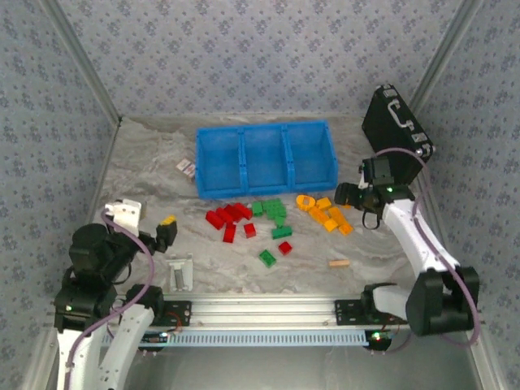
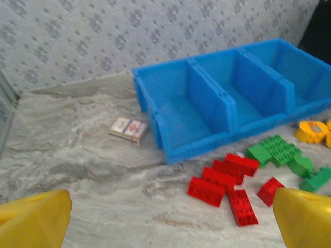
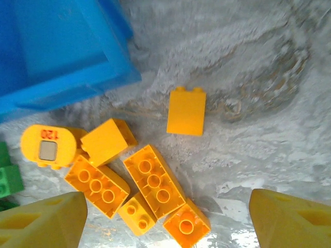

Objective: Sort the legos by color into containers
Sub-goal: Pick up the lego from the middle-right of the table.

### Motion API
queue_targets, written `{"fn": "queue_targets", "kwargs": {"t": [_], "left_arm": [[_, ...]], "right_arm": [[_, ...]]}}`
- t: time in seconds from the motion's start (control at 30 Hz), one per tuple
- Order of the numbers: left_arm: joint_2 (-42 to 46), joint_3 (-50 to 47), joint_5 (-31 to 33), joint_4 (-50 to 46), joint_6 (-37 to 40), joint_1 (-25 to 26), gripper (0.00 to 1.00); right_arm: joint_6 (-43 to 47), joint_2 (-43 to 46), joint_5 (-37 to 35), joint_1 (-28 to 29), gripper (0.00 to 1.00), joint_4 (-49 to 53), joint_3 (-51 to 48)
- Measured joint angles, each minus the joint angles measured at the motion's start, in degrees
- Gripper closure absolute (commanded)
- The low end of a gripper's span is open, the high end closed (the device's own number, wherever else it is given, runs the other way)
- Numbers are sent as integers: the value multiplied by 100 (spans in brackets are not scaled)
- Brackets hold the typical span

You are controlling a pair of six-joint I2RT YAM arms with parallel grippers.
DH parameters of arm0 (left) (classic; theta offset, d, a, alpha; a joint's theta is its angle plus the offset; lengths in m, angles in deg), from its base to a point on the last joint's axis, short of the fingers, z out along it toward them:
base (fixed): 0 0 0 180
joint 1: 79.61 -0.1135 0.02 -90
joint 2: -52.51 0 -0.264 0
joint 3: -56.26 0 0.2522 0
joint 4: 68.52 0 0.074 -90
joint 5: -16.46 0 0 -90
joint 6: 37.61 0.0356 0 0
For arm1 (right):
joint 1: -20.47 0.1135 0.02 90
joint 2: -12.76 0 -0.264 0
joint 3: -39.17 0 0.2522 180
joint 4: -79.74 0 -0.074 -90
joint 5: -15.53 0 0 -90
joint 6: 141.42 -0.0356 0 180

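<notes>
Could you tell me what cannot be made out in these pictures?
Small white card: its print is blurred in the left wrist view, too small from above.
Green bricks: cut off by the left edge of the right wrist view.
Rightmost blue bin: its end cut off by the left wrist view's right edge.

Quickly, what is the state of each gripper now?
Left gripper: open, holding nothing.
Right gripper: open, holding nothing, by the orange bricks.

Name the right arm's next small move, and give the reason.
Probably lower the open right tool towards the lone orange plastic brick. It lies roughly between the yellow fingers, the jaws stand wide apart, and the joined blue plastic bins look empty.
</notes>
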Motion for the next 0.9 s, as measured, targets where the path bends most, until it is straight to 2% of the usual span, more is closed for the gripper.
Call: {"fn": "queue_targets", "kwargs": {"t": [0.13, 0.27, 0.53, 0.77, 0.9], "left_arm": [[205, -162, -225, 85, -118, 0, 0], [546, -688, -625, 557, -468, 0, 0], [568, -857, -1333, 844, -564, 9, 0], [275, -866, -1609, 953, -568, 63, 0], [140, -887, -1631, 988, -584, 63, 0]], "right_arm": [[0, -610, -107, 37, 21, -243, 0], [42, -1145, -319, 37, 26, -352, 61], [155, -2135, -658, 39, 34, -638, 514], [240, -2549, -734, 33, 57, -850, 647], [304, -2662, -728, 0, 65, -901, 791]]}}
